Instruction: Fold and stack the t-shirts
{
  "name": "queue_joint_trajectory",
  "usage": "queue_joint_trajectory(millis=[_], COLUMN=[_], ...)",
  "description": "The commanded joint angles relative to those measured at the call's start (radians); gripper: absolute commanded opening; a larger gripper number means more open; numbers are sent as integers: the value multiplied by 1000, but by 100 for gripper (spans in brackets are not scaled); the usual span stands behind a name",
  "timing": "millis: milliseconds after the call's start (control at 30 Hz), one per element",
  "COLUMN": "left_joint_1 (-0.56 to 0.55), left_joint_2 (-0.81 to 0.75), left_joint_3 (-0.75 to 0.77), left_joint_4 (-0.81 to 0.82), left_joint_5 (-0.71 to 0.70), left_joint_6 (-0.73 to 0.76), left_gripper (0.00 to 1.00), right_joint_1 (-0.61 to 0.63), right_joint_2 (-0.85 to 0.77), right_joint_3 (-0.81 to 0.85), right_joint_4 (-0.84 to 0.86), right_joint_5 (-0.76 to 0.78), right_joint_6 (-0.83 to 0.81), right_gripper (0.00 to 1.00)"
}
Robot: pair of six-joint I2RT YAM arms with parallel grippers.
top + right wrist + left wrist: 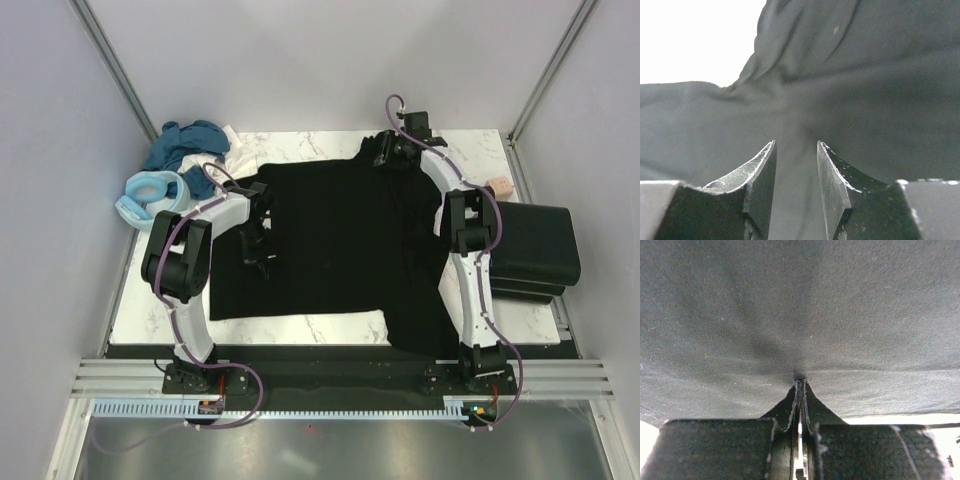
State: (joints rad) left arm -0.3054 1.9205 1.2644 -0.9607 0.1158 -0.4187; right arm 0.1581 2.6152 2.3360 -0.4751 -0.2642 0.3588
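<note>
Left gripper (pixel 800 386) of mine is pinched on the one spread black t-shirt (pixel 340 240), flat mid-table; right gripper (pixel 796 150) gapes above its far edge. Perhaps two bluish shirts (pixel 185 148) lie heaped far left, one folded black stack (pixel 535 250) right.

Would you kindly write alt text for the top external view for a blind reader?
A black t-shirt lies spread over a marble table, the left gripper near its left edge, the right gripper at its far edge. Blue shirts sit far left.
</note>
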Motion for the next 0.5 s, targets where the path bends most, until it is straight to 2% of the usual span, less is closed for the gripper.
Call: queue_joint_trajectory(millis=[0,133,167,233,267,333,367,400,467], left_joint_1=[-6,-6,-5,-6,-5,-6,-6,-6,-6], left_joint_2=[-26,-51,-66,-80,-86,-100,-106,-116,-124], left_joint_3=[32,79,85,101,104,110,110,104,101], left_joint_4=[34,45,48,54,53,54,57,60,62], left_joint_5=[34,44,45,53,56,71,74,77,79], left_joint_6=[-35,-35,-34,-29,-28,-20,-19,-15,-6], left_gripper=[2,2,2,2,2,2,2,2,2], right_joint_1=[24,21,21,21,20,21,21,20,23], right_joint_2=[-314,-582,-631,-775,-820,-945,-984,-1057,-1125], right_joint_3=[-99,-271,-388,-521,-658,-795,-910,-959,-1090], right_joint_4=[89,-26,-52,-132,-158,-246,-276,-334,-394], right_joint_5=[42,141,164,198,226,305,318,333,342], right_joint_6=[-60,-67,-61,-61,-57,-57,-57,-55,-44], right_gripper=[46,47,47,46,44,32,20,12,0])
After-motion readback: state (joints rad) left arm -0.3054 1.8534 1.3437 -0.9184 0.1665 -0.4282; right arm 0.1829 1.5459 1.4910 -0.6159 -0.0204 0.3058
